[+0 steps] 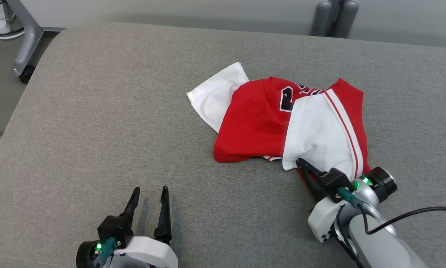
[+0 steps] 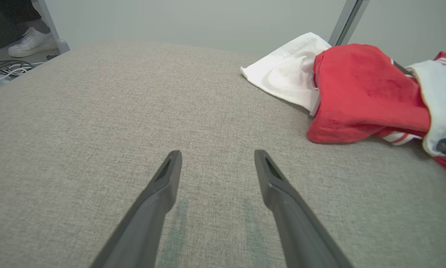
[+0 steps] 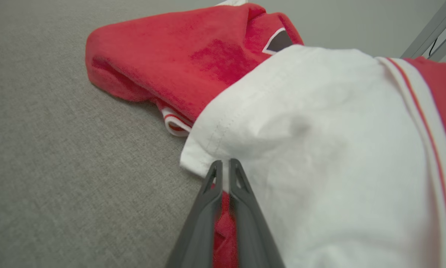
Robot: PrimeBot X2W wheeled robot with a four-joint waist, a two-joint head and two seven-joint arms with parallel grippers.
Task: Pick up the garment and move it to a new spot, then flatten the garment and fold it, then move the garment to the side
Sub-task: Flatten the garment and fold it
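Garment [image 1: 267, 119]: partly folded, right of centre on grey padded surface [image 1: 96, 130], long axis roughly left-right.
Right gripper [image 1: 300, 163]: at garment's near-right edge, jaws pressed together, apparently pinching white sleeve hem [image 3: 215, 137] plus red fabric beneath.
Left gripper [image 1: 150, 195]: spread, empty, well apart, near front edge.
Chest print [image 1: 288, 98] partly hidden under sleeve; grip depth unclear.

dark print [image 1: 287, 99] on garment [image 1: 258, 123], perhaps numerals, unreadable
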